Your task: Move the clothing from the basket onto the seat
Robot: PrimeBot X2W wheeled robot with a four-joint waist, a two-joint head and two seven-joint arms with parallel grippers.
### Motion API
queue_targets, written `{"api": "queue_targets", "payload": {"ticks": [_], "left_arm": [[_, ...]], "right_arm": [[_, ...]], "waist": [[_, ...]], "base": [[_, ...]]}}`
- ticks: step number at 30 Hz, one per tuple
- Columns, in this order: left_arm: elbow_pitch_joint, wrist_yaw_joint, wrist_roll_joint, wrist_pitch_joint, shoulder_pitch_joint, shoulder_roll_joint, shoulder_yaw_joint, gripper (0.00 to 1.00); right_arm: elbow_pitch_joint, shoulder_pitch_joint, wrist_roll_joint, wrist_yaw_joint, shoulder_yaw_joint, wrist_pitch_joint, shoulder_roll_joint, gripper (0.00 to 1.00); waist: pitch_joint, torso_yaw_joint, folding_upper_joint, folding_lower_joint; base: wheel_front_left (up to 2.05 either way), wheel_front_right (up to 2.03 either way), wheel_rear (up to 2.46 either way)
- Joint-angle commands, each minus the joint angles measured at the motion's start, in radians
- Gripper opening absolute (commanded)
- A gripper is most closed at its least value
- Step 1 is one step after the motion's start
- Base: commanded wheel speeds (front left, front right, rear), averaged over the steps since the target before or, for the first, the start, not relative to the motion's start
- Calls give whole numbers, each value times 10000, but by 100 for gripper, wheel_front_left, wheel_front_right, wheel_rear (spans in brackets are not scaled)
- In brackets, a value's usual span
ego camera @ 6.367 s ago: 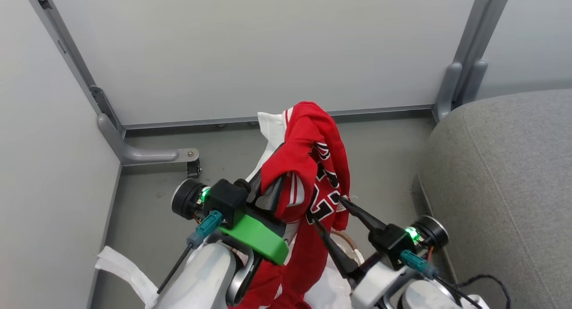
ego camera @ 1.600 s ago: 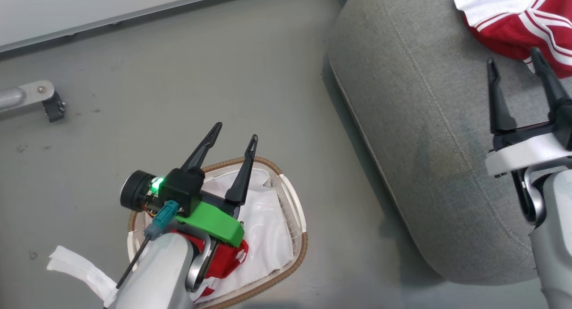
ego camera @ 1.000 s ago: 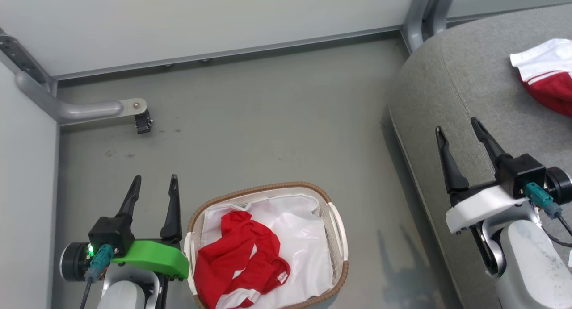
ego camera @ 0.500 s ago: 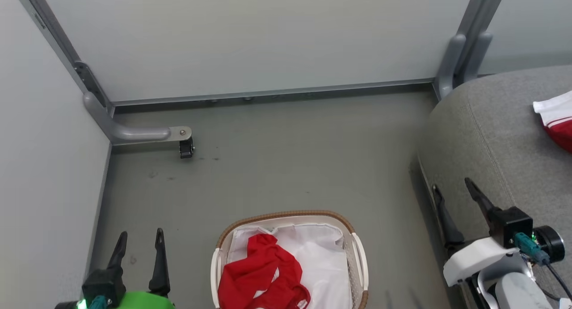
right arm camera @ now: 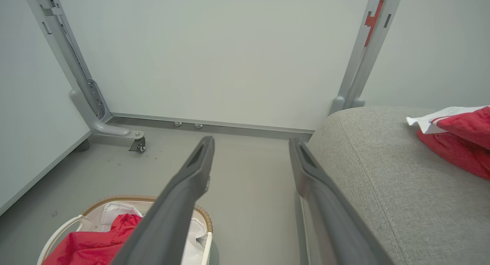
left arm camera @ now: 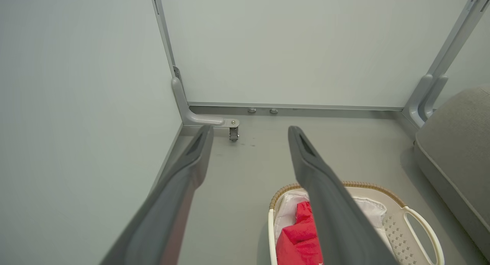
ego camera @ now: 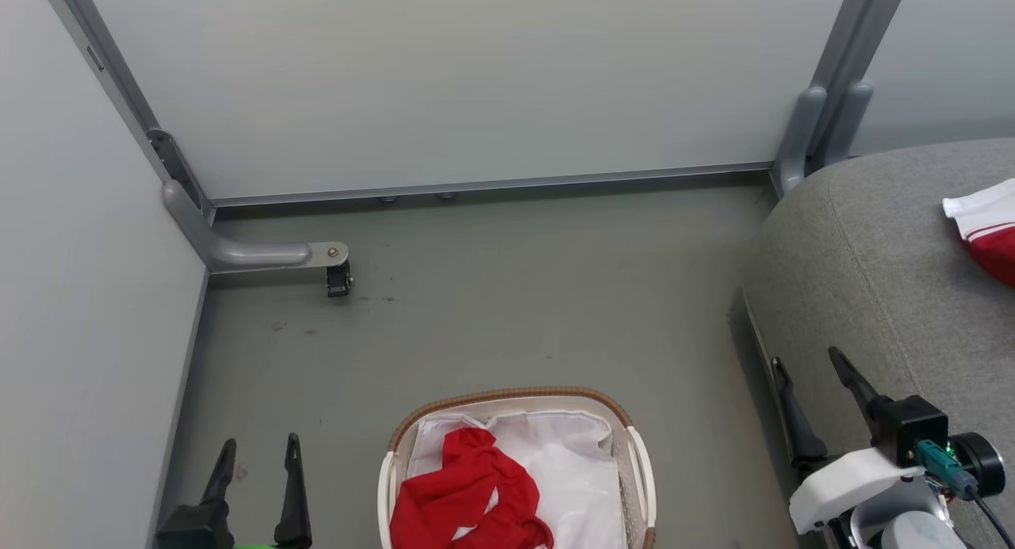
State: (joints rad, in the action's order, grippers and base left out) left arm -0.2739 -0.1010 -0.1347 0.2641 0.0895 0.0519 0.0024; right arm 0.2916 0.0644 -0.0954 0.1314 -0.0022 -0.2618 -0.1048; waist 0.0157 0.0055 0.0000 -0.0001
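1. Head view, looking down at a grey floor (ego camera: 515, 311) enclosed by pale wall panels (ego camera: 476, 81). An oval white perforated plastic laundry basket with a brown woven rim (ego camera: 514, 393) sits on the floor at bottom centre. Inside it, a crumpled soft red garment (ego camera: 464, 497) lies on the left part of the white cloth liner (ego camera: 575, 474). A large grey fabric sofa with rounded edges (ego camera: 872, 255) takes up the right side. A red garment with a white cuff (ego camera: 979, 212) lies on the sofa at the picture's right edge, well apart from the basket. The left gripper (ego camera: 262, 440) is at lower left over the floor, beside the basket, its two dark fingers spread and holding nothing. The right gripper (ego camera: 805, 357) is at lower right by the sofa's edge, likewise spread and empty. A grey metal frame foot with a small castor (ego camera: 337, 278) stands near the left wall.

2. Left wrist view: the left gripper (left arm camera: 249, 129) has its fingers wide apart with nothing between them. The basket is at lower right, partly behind one finger, with the red garment inside. The sofa is at the right edge.

3. Right wrist view: the right gripper (right arm camera: 251, 141) is wide and empty. The basket with the red garment is at lower left. The sofa is on the right, and the red garment with a white cuff rests on top of it.
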Motion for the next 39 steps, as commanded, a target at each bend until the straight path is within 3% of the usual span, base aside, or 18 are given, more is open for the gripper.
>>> {"api": "queue_targets", "payload": {"ticks": [1, 12, 24, 32, 39], "left_arm": [[-82, -18, -101, 3, -166, -8, -118, 100], [-932, -103, -345, 3, -1777, 1, -1522, 100], [-2206, -224, 3, 5, -3651, 39, -1976, 100], [-3616, -291, 352, 3, -4843, 519, -2366, 100], [-5074, -298, 526, 5, -5753, 922, -3293, 100]], "right_arm": [[-112, 194, 44, -14, 2, -46, -43, 100], [-763, 1418, 176, -14, 621, -46, 59, 100], [-1872, 2649, 48, -14, 1229, -44, 325, 100], [-2320, 3064, -39, -14, 1323, -46, 487, 100], [-2374, 3162, -86, -14, 1351, -46, 526, 100]], "waist": [[135, -38, 0, 1], [1675, -765, 0, 1], [3911, -1955, 0, 1], [5197, -2569, 0, 1], [6002, -2829, 0, 1]], "base": [[0, 0, 0], [0, 0, 0], [0, 0, 0], [0, 0, 0], [0, 0, 0]]}}
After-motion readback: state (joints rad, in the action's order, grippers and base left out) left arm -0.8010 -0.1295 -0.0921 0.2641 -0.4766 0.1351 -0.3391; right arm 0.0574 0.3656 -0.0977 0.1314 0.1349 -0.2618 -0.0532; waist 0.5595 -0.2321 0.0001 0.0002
